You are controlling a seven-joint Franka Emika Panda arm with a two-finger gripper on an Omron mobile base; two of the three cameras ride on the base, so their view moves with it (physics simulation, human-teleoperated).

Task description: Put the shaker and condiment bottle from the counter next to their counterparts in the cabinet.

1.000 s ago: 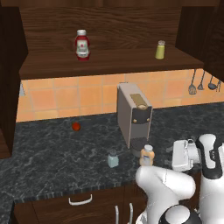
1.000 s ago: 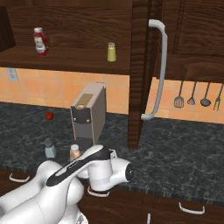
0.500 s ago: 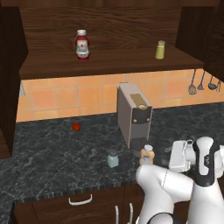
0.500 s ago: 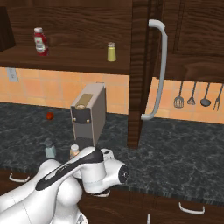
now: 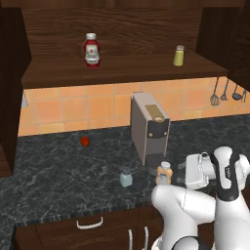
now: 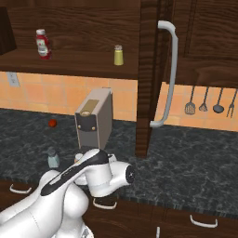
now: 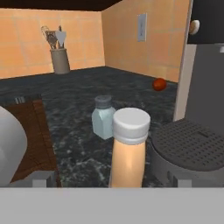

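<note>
With its jaws spread wide, the gripper (image 7: 109, 180) faces the condiment bottle (image 7: 129, 146) at lower centre of the hand view, near the counter (image 5: 58, 171) front edge; the shaker (image 7: 103, 117) stands just behind.

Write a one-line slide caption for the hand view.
Open gripper faces the condiment bottle, the shaker just behind it, coffee machine alongside on the counter.

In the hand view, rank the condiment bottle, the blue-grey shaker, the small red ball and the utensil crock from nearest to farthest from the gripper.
1. condiment bottle: dead ahead of the open gripper, beyond its fingertips.
2. shaker: just behind the bottle, slightly left.
3. small red ball: farther back, to the right, near the tiled wall.
4. utensil crock: farthest, in the far corner at upper left.
</note>
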